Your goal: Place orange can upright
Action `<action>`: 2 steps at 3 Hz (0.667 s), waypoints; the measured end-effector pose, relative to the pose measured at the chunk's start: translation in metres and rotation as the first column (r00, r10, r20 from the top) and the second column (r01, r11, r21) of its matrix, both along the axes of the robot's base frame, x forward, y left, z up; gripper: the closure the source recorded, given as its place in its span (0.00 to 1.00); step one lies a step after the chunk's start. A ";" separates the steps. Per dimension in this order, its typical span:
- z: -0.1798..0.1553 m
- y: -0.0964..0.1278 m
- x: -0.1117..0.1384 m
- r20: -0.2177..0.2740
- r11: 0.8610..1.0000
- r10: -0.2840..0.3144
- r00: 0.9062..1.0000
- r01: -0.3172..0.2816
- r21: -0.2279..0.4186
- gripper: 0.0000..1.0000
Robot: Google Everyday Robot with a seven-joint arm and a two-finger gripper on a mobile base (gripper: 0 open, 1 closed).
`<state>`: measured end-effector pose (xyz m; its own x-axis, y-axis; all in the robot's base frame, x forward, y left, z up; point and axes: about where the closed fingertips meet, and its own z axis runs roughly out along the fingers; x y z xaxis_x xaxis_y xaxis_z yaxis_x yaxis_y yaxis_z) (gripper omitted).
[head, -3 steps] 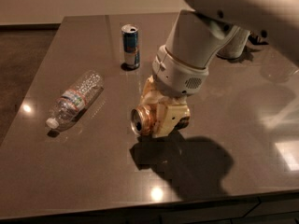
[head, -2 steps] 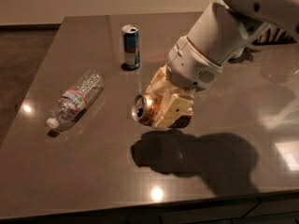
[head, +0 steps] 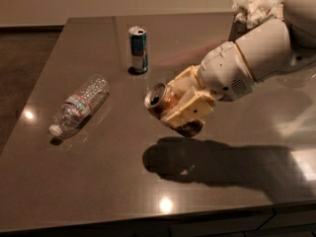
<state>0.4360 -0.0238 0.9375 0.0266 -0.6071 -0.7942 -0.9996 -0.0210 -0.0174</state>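
The orange can is held in my gripper above the middle of the dark table. It lies tilted on its side, silver rimmed top pointing left and towards the camera. The cream fingers are closed around its body. The can is lifted off the surface; its shadow falls on the table below and in front. My white arm reaches in from the upper right.
A slim blue and silver can stands upright at the back. A clear plastic water bottle lies on its side at the left. Crumpled white tissue sits at the back right corner. The table's front edge runs along the bottom.
The gripper has lifted the can higher and swung it so it tilts less sideways. The arm now reaches in lower, from the right.
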 end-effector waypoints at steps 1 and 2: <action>0.002 -0.008 0.003 -0.020 0.987 -0.088 0.996 0.090 0.135 1.00; -0.003 -0.012 0.004 -0.058 0.957 -0.141 0.988 0.151 0.249 1.00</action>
<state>0.4402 -0.0361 0.9340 -0.0813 -0.3820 -0.9206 -0.9915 0.1256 0.0355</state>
